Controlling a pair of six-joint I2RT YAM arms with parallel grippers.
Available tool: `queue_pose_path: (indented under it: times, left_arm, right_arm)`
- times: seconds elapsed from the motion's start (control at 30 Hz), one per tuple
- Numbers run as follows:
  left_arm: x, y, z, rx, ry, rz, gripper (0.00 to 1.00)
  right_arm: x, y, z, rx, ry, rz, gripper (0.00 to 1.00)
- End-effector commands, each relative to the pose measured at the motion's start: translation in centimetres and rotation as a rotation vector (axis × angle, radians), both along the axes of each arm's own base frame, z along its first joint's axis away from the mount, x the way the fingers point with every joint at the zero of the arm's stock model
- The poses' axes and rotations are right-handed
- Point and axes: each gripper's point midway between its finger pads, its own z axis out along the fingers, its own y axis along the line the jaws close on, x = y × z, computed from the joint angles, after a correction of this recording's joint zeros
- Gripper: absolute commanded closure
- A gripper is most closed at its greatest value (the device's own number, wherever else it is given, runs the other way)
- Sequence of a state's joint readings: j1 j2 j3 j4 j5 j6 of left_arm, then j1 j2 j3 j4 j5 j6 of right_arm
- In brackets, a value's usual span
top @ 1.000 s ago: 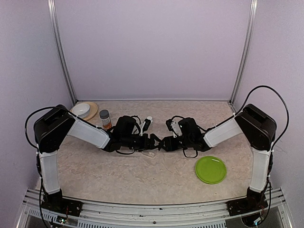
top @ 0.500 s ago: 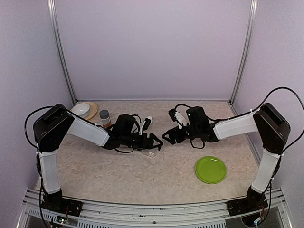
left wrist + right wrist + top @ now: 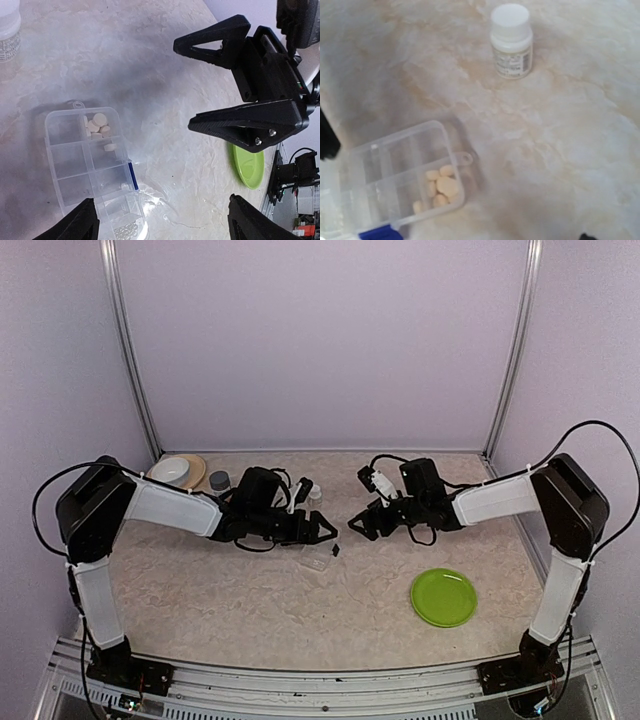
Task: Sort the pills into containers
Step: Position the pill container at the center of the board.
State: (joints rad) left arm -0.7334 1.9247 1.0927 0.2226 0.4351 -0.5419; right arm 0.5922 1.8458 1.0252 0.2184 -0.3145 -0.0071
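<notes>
The clear compartment box point(image 3: 317, 559) lies flat on the table with its dark blue mark point(image 3: 336, 551) at the right end. In the left wrist view the box point(image 3: 75, 160) holds several whitish pills point(image 3: 98, 125) in one end compartment and one pill point(image 3: 110, 147) beside it. The right wrist view shows the same box point(image 3: 390, 175) and pills point(image 3: 441, 187). My left gripper point(image 3: 330, 531) is open and empty, above and behind the box. My right gripper point(image 3: 354, 528) is open and empty, to the box's right; it also shows in the left wrist view point(image 3: 184, 85).
A small white bottle point(image 3: 314, 492) stands behind the box, seen too in the right wrist view point(image 3: 511, 42). A grey-capped bottle point(image 3: 220, 481) and a bowl on a plate point(image 3: 178, 471) are at the back left. A green plate point(image 3: 443, 597) lies front right.
Both grippers have drawn away from the box, the right one back to the right, the left one back. The box now lies uncovered between them.
</notes>
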Motion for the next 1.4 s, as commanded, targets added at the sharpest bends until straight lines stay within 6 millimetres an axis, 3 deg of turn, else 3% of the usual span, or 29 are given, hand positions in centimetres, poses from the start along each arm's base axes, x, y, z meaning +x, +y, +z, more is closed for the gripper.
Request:
queue_pose_path:
  times: [0.0,0.13,0.27,0.4,0.53,0.73,1.0,1.37]
  left_arm:
    - [1.1,1.0,1.6,0.050,-0.066,0.062,0.12]
    - [0.9,1.7,1.0,0.068,-0.068,0.088,0.09]
    - [0.9,2.3,-0.3,0.055,-0.031,0.085,0.09]
    - [1.2,2.2,-0.5,0.025,-0.007,0.060,0.10]
    - [1.9,2.1,-0.8,0.057,-0.008,0.071,0.12]
    - [1.9,2.8,-1.7,0.109,-0.010,0.097,0.16]
    - [1.1,4.6,-1.6,0.166,-0.060,0.154,0.13]
    - [0.5,6.2,-2.1,0.170,-0.054,0.189,0.13]
  right_arm:
    - [0.7,1.4,-0.3,0.040,0.044,0.032,0.16]
    - [1.0,2.5,-1.2,0.056,0.100,0.067,0.17]
    - [-0.1,3.2,-1.4,0.067,0.102,0.153,0.15]
    - [0.2,2.1,-0.3,-0.037,-0.027,0.179,0.07]
    - [0.9,0.7,-0.7,-0.158,-0.109,0.183,0.04]
    - [1.4,1.3,-2.8,-0.132,-0.002,0.163,0.06]
    - [0.4,5.0,-2.4,0.099,0.162,0.273,0.09]
    - [0.1,6.3,-4.3,0.144,0.304,0.313,0.11]
